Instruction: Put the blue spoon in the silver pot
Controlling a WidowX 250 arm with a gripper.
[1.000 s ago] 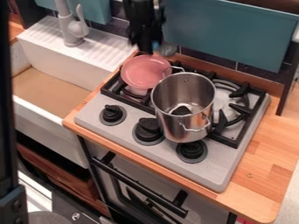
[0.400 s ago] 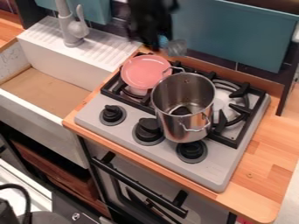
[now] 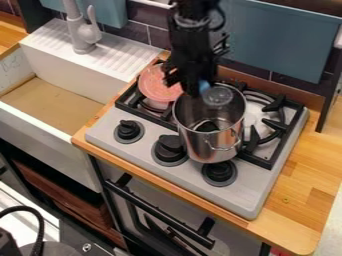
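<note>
The black gripper [image 3: 195, 90] hangs over the back left rim of the silver pot [image 3: 208, 146], having come down from the top edge. It is shut on the blue spoon [image 3: 204, 86], whose blue part shows right beside the gripper. The spoon's greyish, see-through bowl [image 3: 218, 96] points right, over the pot's opening near its back rim. The pot stands upright on the stove [image 3: 267, 192], and a dark patch shows at its bottom.
A pink plate [image 3: 156, 86] lies on the back left burner, partly behind the gripper. Left of the stove are the white sink [image 3: 73, 80] and its grey faucet [image 3: 83, 32]. Black knobs [image 3: 169, 150] line the stove's front, and a wooden counter [image 3: 314, 170] lies to the right.
The gripper has moved down and to the right with the spoon, from behind the plate to over the pot's back rim. At the far left, a dark upright shape has gone from view. The pot has stayed put.
</note>
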